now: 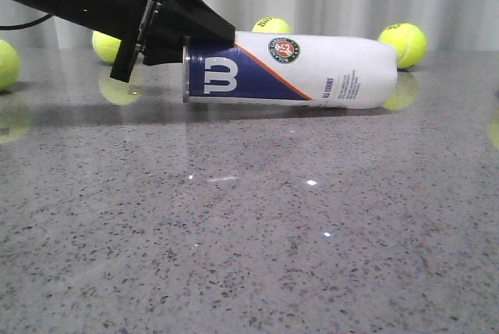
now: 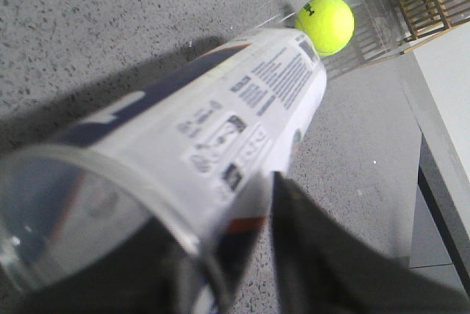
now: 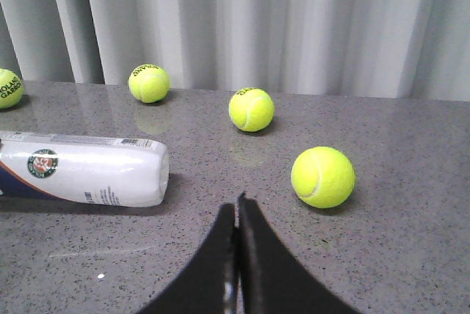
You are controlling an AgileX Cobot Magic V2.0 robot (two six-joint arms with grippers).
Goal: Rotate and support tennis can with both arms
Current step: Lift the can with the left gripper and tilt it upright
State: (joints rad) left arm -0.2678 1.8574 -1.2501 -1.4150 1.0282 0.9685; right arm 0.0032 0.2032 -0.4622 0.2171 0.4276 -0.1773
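Observation:
The tennis can [image 1: 312, 69] lies on its side on the grey stone table [image 1: 249, 232], its navy "W" end to the left and its white end to the right. My left gripper [image 1: 181, 41] straddles the can's left end, with one black finger over its top. In the left wrist view the can [image 2: 220, 123] runs between the fingers [image 2: 308, 255], and the finger's tip touches its side. My right gripper [image 3: 236, 207] is shut and empty. It hovers over the table to the right of the can's white end [image 3: 88, 169]. It is out of the front view.
Yellow-green tennis balls lie behind the can [image 1: 271, 25], at its right end [image 1: 404, 44], and at the left [image 1: 107, 45] [image 1: 6, 65]. One ball [image 3: 322, 177] lies close to the right gripper. A white curtain [image 3: 257, 20] hangs behind the table.

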